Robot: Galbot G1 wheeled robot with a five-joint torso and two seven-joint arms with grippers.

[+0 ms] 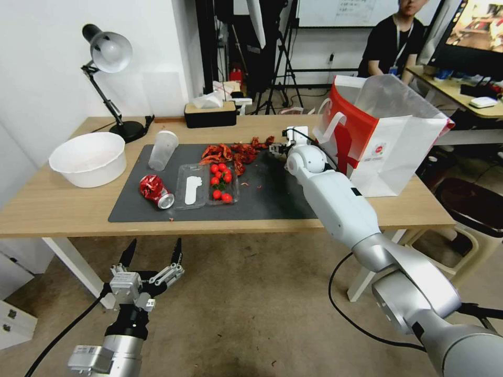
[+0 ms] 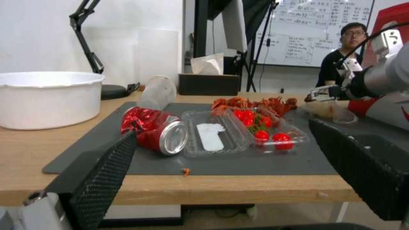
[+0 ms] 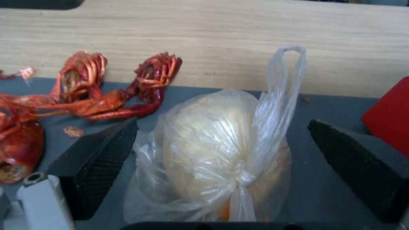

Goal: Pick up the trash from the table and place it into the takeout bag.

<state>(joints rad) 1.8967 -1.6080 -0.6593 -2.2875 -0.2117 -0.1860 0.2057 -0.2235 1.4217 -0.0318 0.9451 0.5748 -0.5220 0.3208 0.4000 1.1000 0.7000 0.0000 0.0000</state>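
Slippage worries me: my right tool is spread wide around the knotted bag, which lies on the mat near the desk's far edge, just beside the takeout bag. Thin film could slide free. Shells lie close and might snag. My left tool is held spread in front of the desk's near edge, above table-top height.

No text, brand or number is legible. The takeout bag, at 2 o'clock on the desk, carries a small round printed logo with a line of print beneath it, too small to read. The whiteboard behind bears handwritten lines, likewise unreadable. The crushed red can shows no readable label.
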